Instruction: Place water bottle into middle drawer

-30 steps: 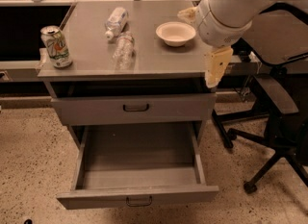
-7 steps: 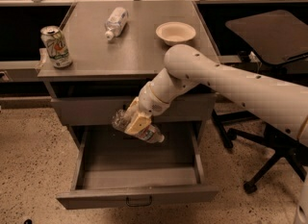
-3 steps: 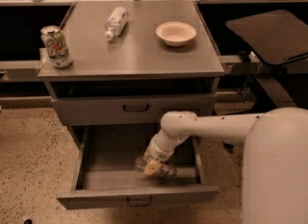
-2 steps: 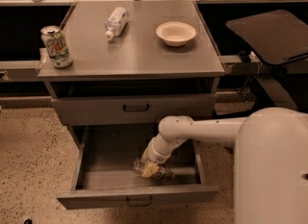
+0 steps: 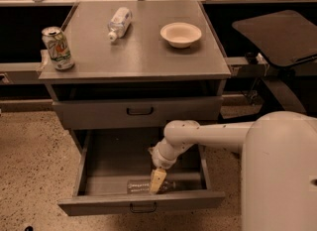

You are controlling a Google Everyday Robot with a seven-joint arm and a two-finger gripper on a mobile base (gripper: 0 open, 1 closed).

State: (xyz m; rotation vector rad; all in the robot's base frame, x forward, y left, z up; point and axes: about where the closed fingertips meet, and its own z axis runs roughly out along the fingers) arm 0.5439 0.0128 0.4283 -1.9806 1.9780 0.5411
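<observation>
The middle drawer (image 5: 99,204) is pulled open at the bottom of the grey cabinet. The water bottle (image 5: 138,187), small, clear and crinkly, lies on its side on the drawer floor close behind the front panel. My gripper (image 5: 157,181) reaches down into the drawer from the right. Its yellowish tip is right over the bottle's right half and hides part of it. My white arm (image 5: 213,133) crosses the drawer's right side.
On the cabinet top (image 5: 148,56) are a soda can (image 5: 58,48) at the front left, a white-labelled bottle (image 5: 119,23) lying at the back, and a white bowl (image 5: 181,33). The upper drawer front (image 5: 138,112) is closed. A black chair (image 5: 280,39) stands to the right.
Ten seconds ago the bottle lay on the cabinet top. It was carried down in front of the cabinet into the open drawer. It now lies flat there, with the gripper just above its right half.
</observation>
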